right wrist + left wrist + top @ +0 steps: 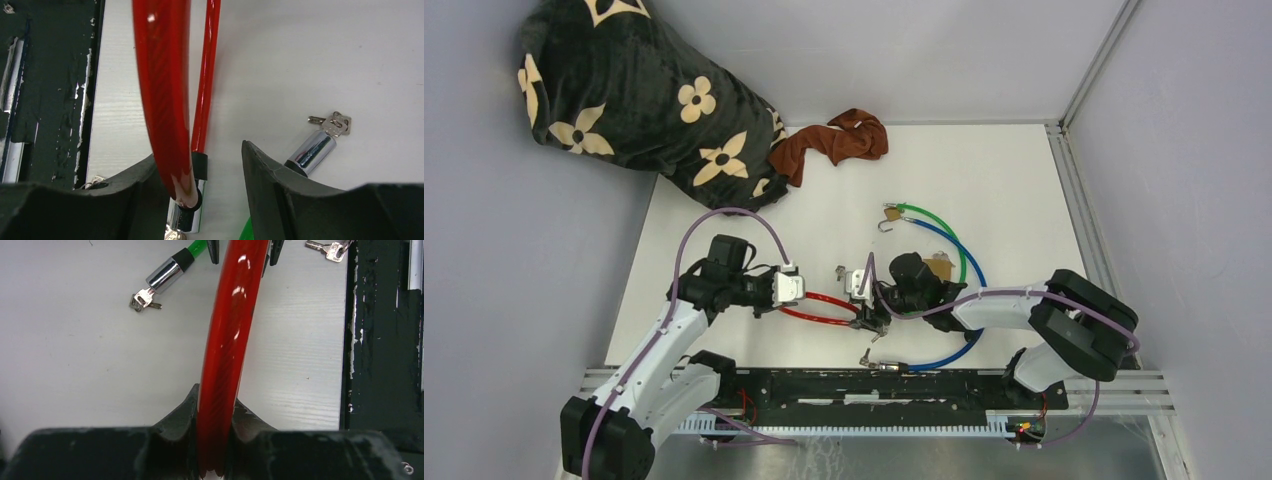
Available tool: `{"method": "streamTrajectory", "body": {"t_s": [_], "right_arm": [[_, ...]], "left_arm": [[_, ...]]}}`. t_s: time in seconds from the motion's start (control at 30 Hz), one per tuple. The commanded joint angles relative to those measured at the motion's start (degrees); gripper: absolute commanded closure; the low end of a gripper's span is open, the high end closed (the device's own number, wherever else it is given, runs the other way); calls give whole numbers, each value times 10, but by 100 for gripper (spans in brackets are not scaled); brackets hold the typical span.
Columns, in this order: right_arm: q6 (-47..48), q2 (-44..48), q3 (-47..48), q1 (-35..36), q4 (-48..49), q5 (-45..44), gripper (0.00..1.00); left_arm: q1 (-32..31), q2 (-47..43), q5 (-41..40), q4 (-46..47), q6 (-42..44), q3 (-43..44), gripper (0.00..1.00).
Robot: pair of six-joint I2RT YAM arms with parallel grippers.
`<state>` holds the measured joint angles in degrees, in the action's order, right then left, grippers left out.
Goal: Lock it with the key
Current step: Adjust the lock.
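Line-up step, I'd say: your left gripper (215, 410) is pinched tight on the red cable lock (227, 340) near the front edge of the table (1024, 200). Your right gripper (200, 157) stands partly open around its chrome barrel (187, 217), holding nothing. Next you need its key; can't tell which one. The green lock (167, 272) crowds close by.

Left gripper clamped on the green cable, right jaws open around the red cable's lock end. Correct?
No. The left wrist view shows the left gripper clamped on the red cable, not the green cable, which lies free beyond it. The right gripper does have its jaws open around the lock end.
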<state>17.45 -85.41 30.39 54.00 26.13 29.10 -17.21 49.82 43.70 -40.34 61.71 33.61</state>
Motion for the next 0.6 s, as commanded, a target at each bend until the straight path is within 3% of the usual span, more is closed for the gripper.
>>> {"method": "streamTrajectory", "body": {"t_s": [0.0,0.07,0.23,0.3,0.57], "right_arm": [[12,-24,43,1,-43,0,43],[5,-33,49,1,-44,-12,47],[-11,-43,53,1,-34,-25,92],[-14,-35,47,1,-19,-20,100],[-18,-15,22,-11,31,12,100]], "left_arm": [[-4,-1,10,-26,48,27,98],[-5,-1,12,-26,39,29,98],[-5,-5,29,-10,-10,31,98],[-5,-10,36,4,-44,31,94],[-5,-26,43,44,-126,17,70]]}}
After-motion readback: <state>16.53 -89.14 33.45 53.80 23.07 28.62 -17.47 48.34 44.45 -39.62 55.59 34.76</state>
